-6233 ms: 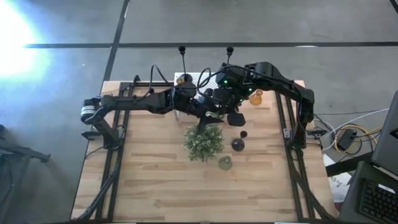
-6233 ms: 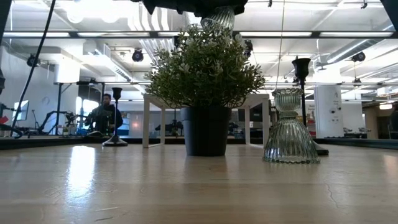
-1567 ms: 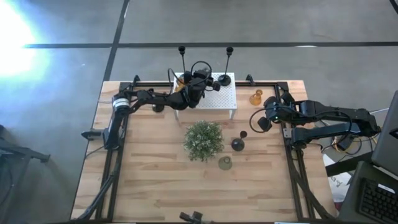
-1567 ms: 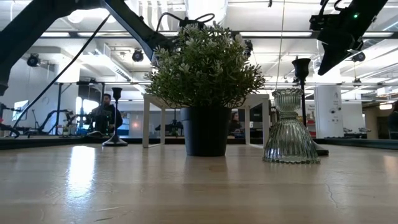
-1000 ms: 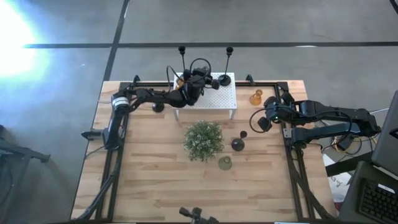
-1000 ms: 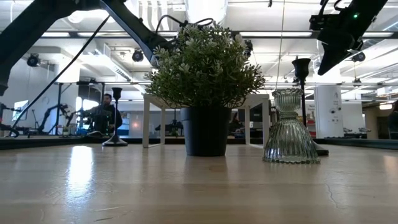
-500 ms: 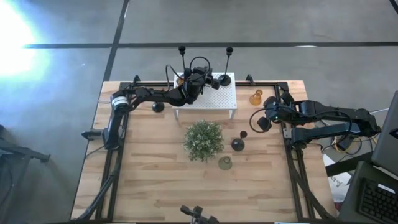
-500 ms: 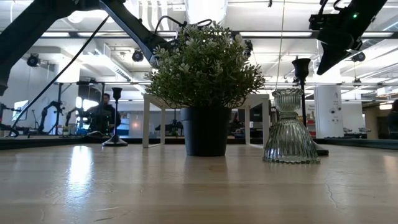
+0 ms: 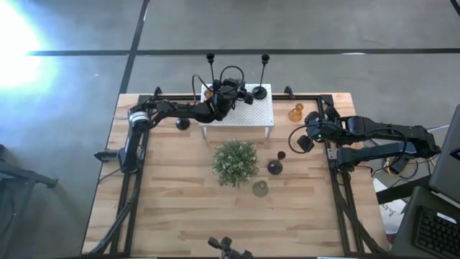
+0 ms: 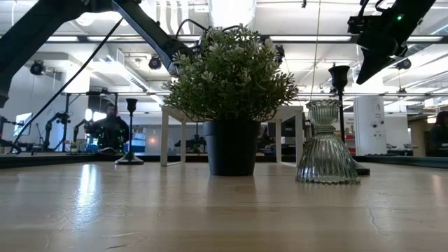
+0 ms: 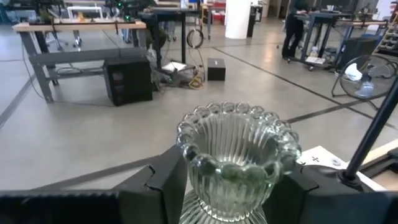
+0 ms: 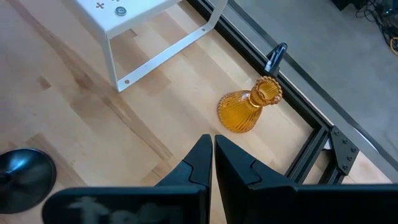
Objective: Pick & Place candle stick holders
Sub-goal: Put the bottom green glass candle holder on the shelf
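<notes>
My left gripper (image 9: 233,90) reaches level over the white perforated stand (image 9: 251,115) at the table's far side. Its open fingers stand on either side of a clear ribbed candle stick holder (image 11: 236,155), which is upright; its foot is hidden. My right gripper (image 9: 302,140) hangs shut over the table's right side with nothing in it. Below it an amber holder (image 12: 245,109) stands on the wood. One black holder (image 9: 274,167) and a clear one (image 9: 259,188) stand right of the plant (image 9: 235,162). Two tall black stems (image 9: 265,61) rise at the far edge. My left gripper has one finger (image 11: 168,183) on each side of the clear holder, just under its beaded cup (image 11: 214,177), coming level from the table's left. Whether the fingers touch the glass I cannot tell. The cup hides the place where they would meet it.
A round black piece (image 9: 182,124) sits on the table left of the stand. Black rails (image 9: 338,180) run along both sides of the table. The near half of the wooden top (image 9: 215,223) has free room. Workshop benches and a person show beyond the table.
</notes>
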You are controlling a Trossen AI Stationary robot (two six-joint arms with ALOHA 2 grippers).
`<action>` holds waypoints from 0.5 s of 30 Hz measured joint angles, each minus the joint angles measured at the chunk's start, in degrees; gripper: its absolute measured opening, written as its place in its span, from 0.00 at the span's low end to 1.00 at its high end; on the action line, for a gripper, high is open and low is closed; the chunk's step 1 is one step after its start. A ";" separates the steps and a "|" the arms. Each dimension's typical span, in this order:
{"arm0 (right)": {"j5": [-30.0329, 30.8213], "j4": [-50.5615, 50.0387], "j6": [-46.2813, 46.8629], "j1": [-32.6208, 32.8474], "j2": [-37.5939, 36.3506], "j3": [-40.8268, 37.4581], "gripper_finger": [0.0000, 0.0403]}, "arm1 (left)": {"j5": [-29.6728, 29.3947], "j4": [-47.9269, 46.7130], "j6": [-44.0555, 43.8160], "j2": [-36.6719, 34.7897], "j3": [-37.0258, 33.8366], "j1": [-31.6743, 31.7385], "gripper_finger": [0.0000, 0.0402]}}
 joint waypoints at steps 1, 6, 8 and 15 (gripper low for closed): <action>0.00 0.00 0.00 0.00 0.00 0.00 0.03 | -0.04 -0.16 -0.11 -0.02 0.00 0.00 0.43; -0.03 0.00 -0.37 0.00 0.00 0.00 0.03 | -0.02 -0.67 -0.53 -0.04 0.00 0.00 0.43; -0.04 0.02 -0.38 -0.02 0.00 0.00 0.03 | -0.02 -0.71 -0.64 -0.04 0.00 0.00 0.43; -0.04 0.02 -0.57 -0.02 0.00 0.00 0.03 | -0.02 -0.71 -0.66 -0.04 0.00 0.00 0.44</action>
